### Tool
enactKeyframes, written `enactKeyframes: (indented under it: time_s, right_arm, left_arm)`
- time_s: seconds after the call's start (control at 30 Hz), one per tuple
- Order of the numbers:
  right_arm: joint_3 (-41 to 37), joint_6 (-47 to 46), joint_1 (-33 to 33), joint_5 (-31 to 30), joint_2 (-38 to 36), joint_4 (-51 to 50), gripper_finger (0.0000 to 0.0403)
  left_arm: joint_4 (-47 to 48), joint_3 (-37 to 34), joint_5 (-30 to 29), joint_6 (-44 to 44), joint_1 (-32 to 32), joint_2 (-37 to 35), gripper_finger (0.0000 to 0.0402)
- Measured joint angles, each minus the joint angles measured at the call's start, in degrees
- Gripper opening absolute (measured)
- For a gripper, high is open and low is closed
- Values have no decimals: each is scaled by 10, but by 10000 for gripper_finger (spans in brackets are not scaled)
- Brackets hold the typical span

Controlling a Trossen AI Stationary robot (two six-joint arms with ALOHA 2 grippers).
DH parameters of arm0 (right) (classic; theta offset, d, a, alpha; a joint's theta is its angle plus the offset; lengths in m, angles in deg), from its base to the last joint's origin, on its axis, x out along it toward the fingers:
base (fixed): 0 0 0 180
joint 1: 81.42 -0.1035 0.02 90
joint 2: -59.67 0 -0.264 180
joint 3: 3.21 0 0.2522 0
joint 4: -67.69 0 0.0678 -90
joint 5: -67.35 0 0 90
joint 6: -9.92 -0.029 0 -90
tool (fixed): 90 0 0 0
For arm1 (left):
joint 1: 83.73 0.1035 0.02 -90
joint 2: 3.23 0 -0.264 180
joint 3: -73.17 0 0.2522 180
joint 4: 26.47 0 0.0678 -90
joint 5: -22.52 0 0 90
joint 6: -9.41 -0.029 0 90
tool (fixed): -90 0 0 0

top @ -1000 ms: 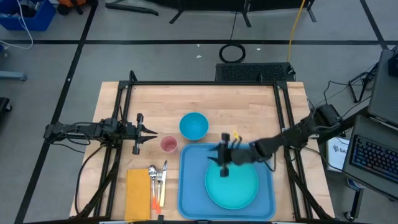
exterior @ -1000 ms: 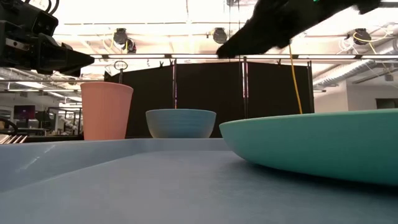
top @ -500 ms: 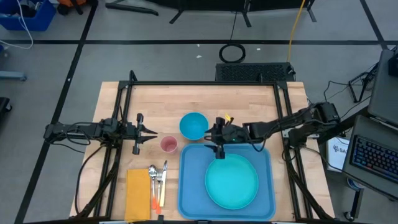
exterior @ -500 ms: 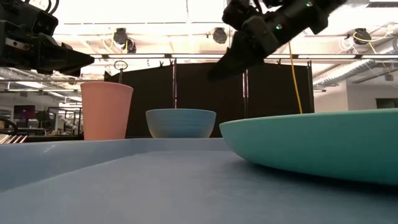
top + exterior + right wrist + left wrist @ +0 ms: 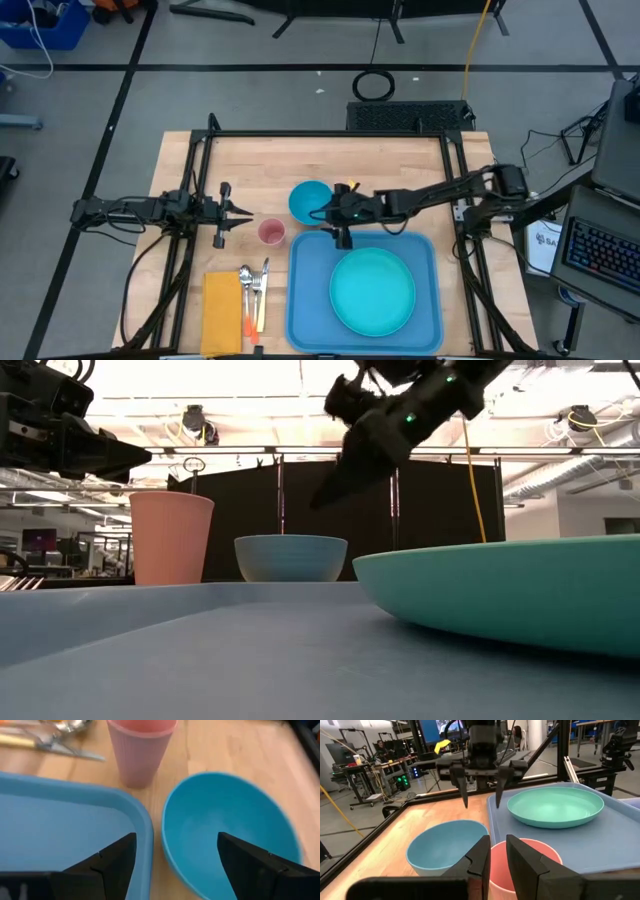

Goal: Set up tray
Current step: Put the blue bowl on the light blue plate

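The light-blue tray [image 5: 305, 300] lies at the table's near edge, and the round turquoise plate [image 5: 373, 291] rests flat inside it. A blue bowl [image 5: 308, 200] stands on the wood just beyond the tray's far left corner, with a pink cup [image 5: 271, 232] to its left. My right gripper [image 5: 338, 222] hovers open over the gap between the bowl [image 5: 225, 830] and the tray's far rim [image 5: 65, 820], touching neither. My left gripper [image 5: 243, 212] is slightly open, held in the air left of the cup [image 5: 540, 852] and pointing at it.
A folded yellow napkin [image 5: 222, 312] and cutlery [image 5: 254, 290] lie on the wood left of the tray. A black frame [image 5: 330, 133] runs around the table's edges. Bare wood stretches between the bowl and the far edge.
My right gripper has moved from above the plate toward the table's far edge and left, ending beside the blue bowl at the tray's far left corner. Its fingers have stayed open. Plate, bowl and cup have not moved.
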Motion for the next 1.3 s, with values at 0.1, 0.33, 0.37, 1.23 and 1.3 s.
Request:
enactKeyframes:
  time_s: [0.1,0.33,0.37,1.23,1.3]
  right_arm:
    - [20,10,1,0,28,-27,269]
    - [38,11,5,28,61,-30,269]
    - [38,10,7,27,64,-27,269]
    - [38,-29,23,47,66,-74,103]
    - [38,-26,23,47,66,-74,78]
  left_arm:
    - [0,0,0,0,0,0,67]
    - [0,0,0,0,0,0,67]
    - [0,0,0,0,0,0,67]
    - [-1,0,0,0,0,0,67]
    - [-1,0,0,0,0,0,67]
